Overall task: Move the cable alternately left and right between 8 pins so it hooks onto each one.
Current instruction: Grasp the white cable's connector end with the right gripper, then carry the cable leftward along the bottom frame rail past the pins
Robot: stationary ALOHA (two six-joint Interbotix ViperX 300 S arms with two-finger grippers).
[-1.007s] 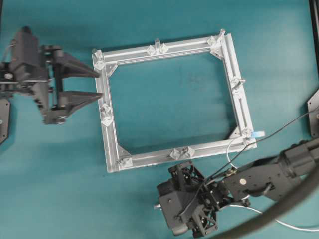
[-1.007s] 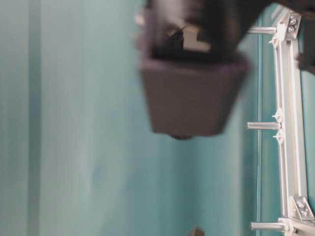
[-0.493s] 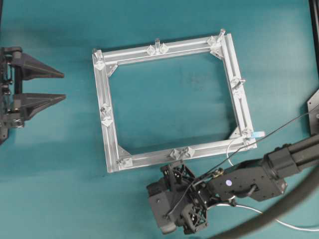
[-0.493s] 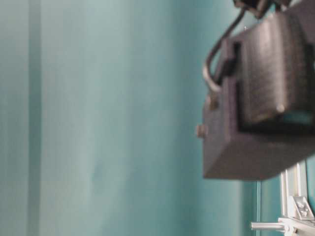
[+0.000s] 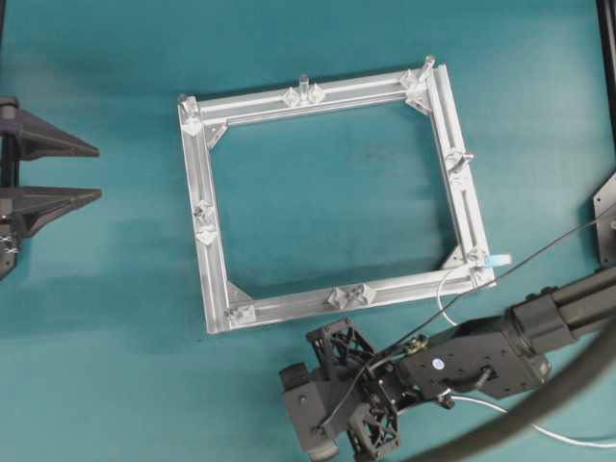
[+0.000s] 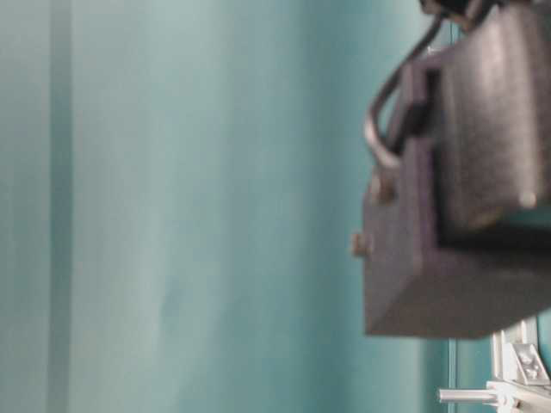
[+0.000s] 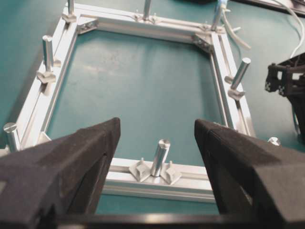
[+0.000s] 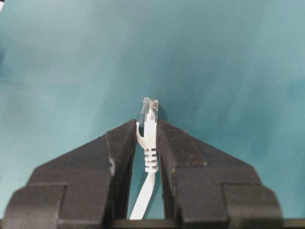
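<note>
The square aluminium frame (image 5: 214, 241) lies mid-table with upright pins, such as one on its left bar (image 5: 200, 207) and one on its near bar (image 5: 351, 294). The white cable (image 5: 441, 294) loops off the lower right corner, where its light-blue plug (image 5: 498, 260) sits by a pin (image 5: 476, 255). My right gripper (image 8: 147, 122) is shut on the cable's other end (image 8: 150, 143), a white boot with a clear connector, held over bare table. My left gripper (image 5: 99, 171) is open, well left of the frame, with a pin (image 7: 159, 157) seen between its fingers.
My right arm's wrist (image 5: 346, 414) hangs just below the frame's near bar and looms as a dark block (image 6: 465, 215) at table level. A thick dark hose (image 5: 568, 385) and more white cable (image 5: 568, 438) cross the lower right corner. Black mounts stand at the right edge (image 5: 606, 212).
My left gripper has pulled back leftward from the frame's left bar to the table's edge, still open. My right arm has shifted left and nearer along the frame's near bar.
</note>
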